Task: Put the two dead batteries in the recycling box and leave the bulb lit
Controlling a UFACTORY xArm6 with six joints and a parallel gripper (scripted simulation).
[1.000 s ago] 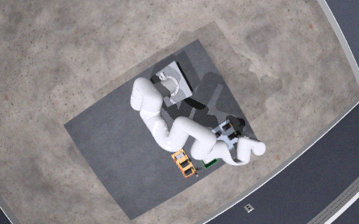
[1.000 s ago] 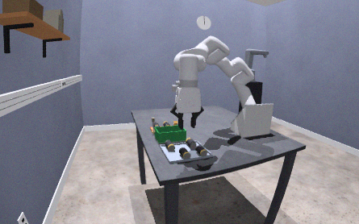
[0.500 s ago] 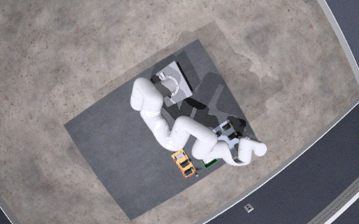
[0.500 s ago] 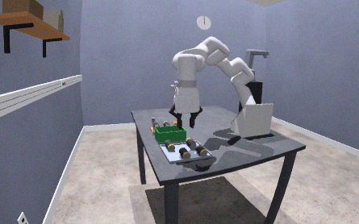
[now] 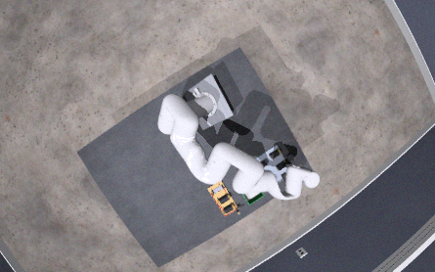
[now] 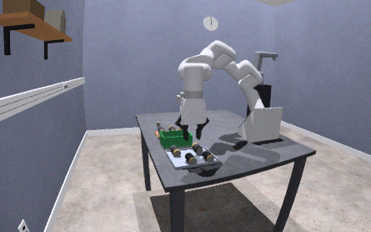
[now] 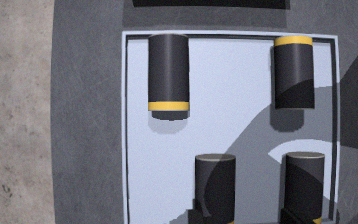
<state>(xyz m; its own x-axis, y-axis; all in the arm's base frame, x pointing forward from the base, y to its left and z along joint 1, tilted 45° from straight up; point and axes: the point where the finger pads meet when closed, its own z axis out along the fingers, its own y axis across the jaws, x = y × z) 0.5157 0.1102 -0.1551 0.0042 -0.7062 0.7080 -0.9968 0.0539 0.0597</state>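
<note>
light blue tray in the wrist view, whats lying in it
The tray holds four dark batteries with yellow bands. In the wrist view, the fingers and the picture's bottom edge hide parts of the lower two.

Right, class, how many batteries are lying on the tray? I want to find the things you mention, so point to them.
4: in the wrist view, upper-left battery [image 6: 175, 150] [image 7: 168, 70], upper-right battery [image 6: 197, 148] [image 7: 294, 72], lower-middle battery [image 6: 191, 158] [image 7: 215, 180], lower-right battery [image 6: 208, 155] [image 7: 304, 177]. None seems hidden.
</note>
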